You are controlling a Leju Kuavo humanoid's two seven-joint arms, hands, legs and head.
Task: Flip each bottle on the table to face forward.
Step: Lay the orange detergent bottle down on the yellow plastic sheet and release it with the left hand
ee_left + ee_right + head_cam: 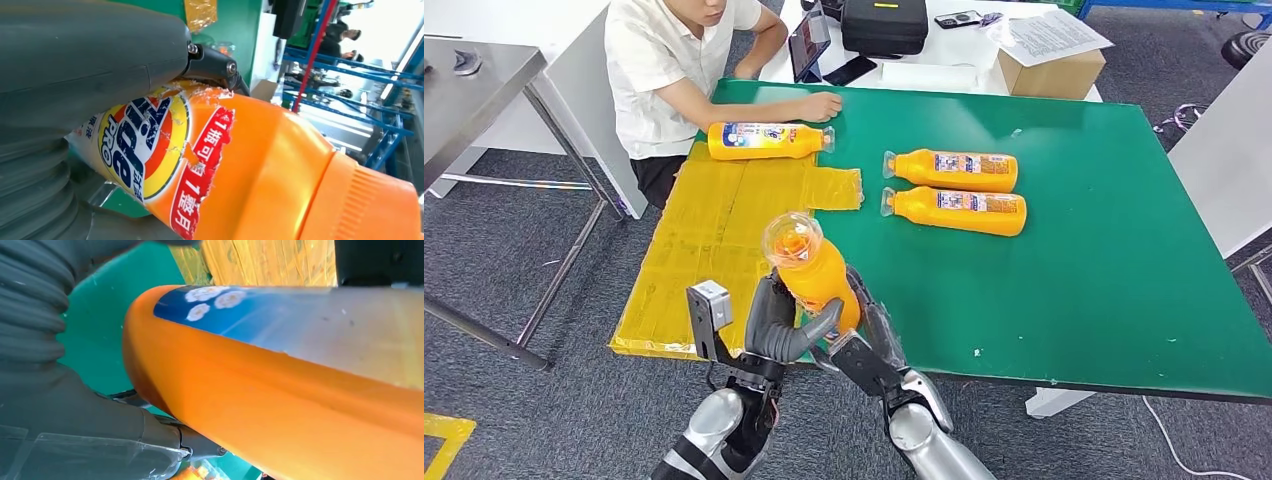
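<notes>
The tall orange plastic detergent bottle with the clear cap (809,270) is held up off the green felt-like table top (1104,250), above its near edge, cap pointing toward the head camera. It is gripped by both hands: the left hand (776,325) is wrapped round the lower body from the left, and the right hand (864,335) is closed against it from the right, with nothing else in either.

The step in hand is judged to be the turning of this bottle between the two hands so that the printed front label (150,145) faces forward before it is laid down. The grip is best kept on the broad body, not the cap, since the moulded plastic looks smooth and glossy (the label edge is torn and could peel further under a sliding finger). The bottle should be lowered flat, not dropped.

Three more orange bottles lie on their sides: one (769,140) on the crinkled yellow plastic sheet (694,250) beside a seated person's hand (822,104), and two (954,170) (959,210) side by side on the green surface.
</notes>
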